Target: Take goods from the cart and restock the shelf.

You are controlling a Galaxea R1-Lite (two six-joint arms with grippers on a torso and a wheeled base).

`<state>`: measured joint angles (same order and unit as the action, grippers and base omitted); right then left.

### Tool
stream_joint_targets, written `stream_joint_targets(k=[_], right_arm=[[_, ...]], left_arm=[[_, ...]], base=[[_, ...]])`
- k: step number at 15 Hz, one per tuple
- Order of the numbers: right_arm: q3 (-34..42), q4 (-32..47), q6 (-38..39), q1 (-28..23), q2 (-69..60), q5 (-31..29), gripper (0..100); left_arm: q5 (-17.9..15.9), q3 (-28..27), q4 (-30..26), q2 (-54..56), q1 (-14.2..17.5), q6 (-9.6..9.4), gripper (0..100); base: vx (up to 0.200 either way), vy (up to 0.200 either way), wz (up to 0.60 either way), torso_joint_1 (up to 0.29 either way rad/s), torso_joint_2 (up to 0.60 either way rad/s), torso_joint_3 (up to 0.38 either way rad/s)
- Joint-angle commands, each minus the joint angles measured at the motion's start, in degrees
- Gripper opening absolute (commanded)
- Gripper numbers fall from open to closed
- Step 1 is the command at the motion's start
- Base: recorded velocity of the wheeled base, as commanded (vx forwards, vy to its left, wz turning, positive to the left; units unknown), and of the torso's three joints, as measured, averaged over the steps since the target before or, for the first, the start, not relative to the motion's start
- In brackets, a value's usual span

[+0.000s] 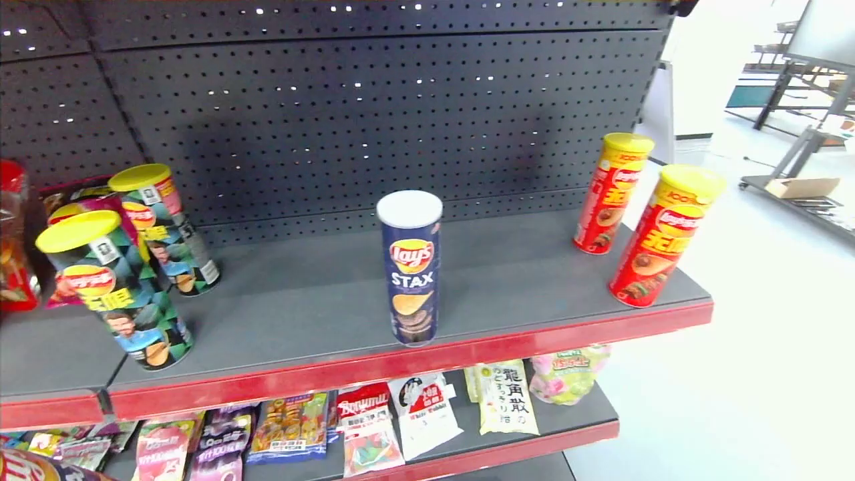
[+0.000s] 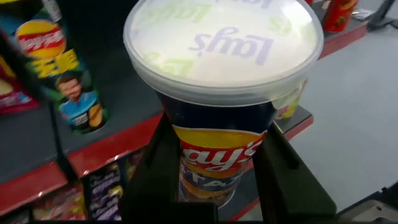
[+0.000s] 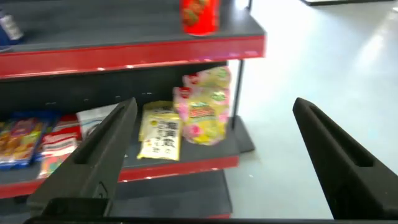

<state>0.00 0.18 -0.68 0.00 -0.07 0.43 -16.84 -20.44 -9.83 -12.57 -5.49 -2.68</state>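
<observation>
Chips can, navy with a yellow-and-red logo and a pale plastic lid, sits upright in our left claw. The dark fingers are closed against its two sides, just in front of the shelf's red edge. On the upper shelf we see, from the left, two teal cans with yellow lids, a second navy can standing near the front edge, then two red cans. Our right claw is spread wide and grips nothing, facing the snack bags on the lower shelf
</observation>
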Motion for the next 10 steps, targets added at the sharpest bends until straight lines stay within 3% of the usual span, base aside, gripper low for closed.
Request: stream_joint_targets(k=[1, 2, 8, 10], right_arm=[[0.0, -0.01, -0.02, 0.0, 0.07, 0.01, 100], [0.0, -0.01, -0.02, 0.0, 0.07, 0.01, 100], [0.0, -0.01, 0.24, 0.0, 0.07, 0.01, 100], [0.0, -0.01, 0.24, 0.0, 0.07, 0.01, 100]], left_arm=[[-0.04, -1.7, 0.86, -3.25, 0.04, 0.92, 0], [0.22, -1.97, 2.53, -4.75, 0.04, 1.01, 0], [2.16, -9.0, 7.98, -21.18, 0.21, 2.15, 0], [5.59, -15.15, 9.3, -32.87, 0.56, 1.8, 0]], base=[[0.0, 0.0, -0.6, -0.007, 0.0, 0.002], [0.0, 0.0, -0.6, -0.007, 0.01, 0.002], [0.0, 0.0, 0.0, 0.0, 0.0, 0.0], [0.0, 0.0, 0.0, 0.0, 0.0, 0.0]])
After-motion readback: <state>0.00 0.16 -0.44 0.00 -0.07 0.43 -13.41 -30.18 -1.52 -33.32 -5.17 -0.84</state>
